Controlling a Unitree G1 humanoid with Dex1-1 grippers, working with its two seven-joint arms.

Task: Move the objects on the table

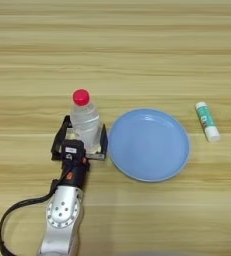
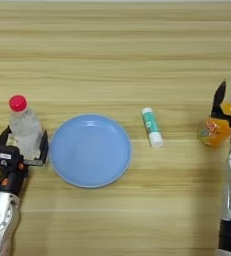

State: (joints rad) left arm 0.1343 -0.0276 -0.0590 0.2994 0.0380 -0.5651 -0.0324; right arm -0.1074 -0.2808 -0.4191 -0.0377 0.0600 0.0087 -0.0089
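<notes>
the upright clear bottle [image 1: 85, 121] between open left gripper [image 1: 82, 141] fingers, left of the blue plate [image 1: 149, 172]; clasping the orange bottle [image 2: 218, 129] in right gripper [image 2: 228, 107] fingers up in the air.

the left gripper [image 2: 21, 146] sits at the near left, its black fingers either side of the upright clear bottle [image 2: 25, 127] with a red cap. just right of it lies the blue plate [image 2: 62, 165], then the glue stick [image 2: 151, 127] on the table [image 2: 117, 55]. at the far right edge the right gripper [image 2: 228, 107] has its fingers around the orange bottle [image 2: 217, 131].
</notes>
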